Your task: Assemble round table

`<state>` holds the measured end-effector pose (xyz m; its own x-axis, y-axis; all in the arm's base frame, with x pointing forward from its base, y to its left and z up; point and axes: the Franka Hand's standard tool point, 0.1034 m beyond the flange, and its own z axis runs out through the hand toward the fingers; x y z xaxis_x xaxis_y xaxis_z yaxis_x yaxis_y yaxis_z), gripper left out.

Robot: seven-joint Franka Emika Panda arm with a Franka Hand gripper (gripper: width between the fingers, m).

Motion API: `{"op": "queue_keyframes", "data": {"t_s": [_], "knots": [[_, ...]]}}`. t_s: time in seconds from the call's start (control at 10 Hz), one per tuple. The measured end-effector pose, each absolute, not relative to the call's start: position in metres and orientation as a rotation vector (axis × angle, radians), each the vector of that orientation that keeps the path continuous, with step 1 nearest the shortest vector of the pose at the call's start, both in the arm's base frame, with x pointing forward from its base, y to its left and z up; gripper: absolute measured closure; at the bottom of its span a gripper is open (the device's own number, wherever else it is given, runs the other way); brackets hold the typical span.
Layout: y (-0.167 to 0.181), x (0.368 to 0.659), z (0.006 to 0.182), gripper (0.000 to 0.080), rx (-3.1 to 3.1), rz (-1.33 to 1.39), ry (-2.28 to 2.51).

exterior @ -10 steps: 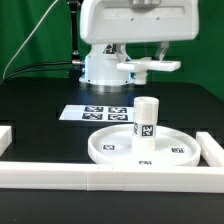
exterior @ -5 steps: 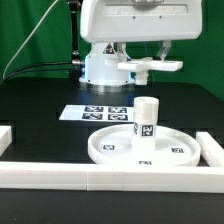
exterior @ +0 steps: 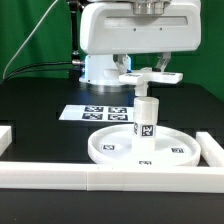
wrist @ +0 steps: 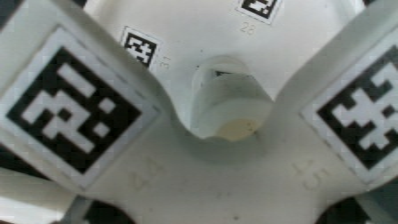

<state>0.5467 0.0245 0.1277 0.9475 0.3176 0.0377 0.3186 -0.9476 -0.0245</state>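
The gripper (exterior: 148,68), clamped on the cross foot (exterior: 160,75), has swung nearer and lower. The foot now hangs just above the upright leg (exterior: 147,118), which stands in the middle of the disc (exterior: 100,142) on the bench (exterior: 40,110). Seating the foot on the leg looks next.

The table (exterior: 40,120) is lying black and bare toward the exterior view's left. The marker board (exterior: 96,113) is lying flat on it toward the back, showing its printed squares (two rows, as far as can be told). A long white bar (exterior: 60,178) is running along the near edge. A shorter bar (exterior: 213,150) is edging the exterior view's right, and a stub (exterior: 5,137) is edging the left. A green backdrop (exterior: 30,30) is hanging behind, with a thin cable (exterior: 28,48) slanting across it.
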Motion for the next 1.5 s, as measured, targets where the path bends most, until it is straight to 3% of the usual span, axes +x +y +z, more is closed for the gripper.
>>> {"op": "queue_keyframes", "data": {"t_s": [1.0,1.5], "knots": [[0.038,0.54,0.103,0.0351,-3.073,-0.044,-0.506],[0.035,0.548,0.103,0.0351,-3.072,-0.102,-0.543]]}}
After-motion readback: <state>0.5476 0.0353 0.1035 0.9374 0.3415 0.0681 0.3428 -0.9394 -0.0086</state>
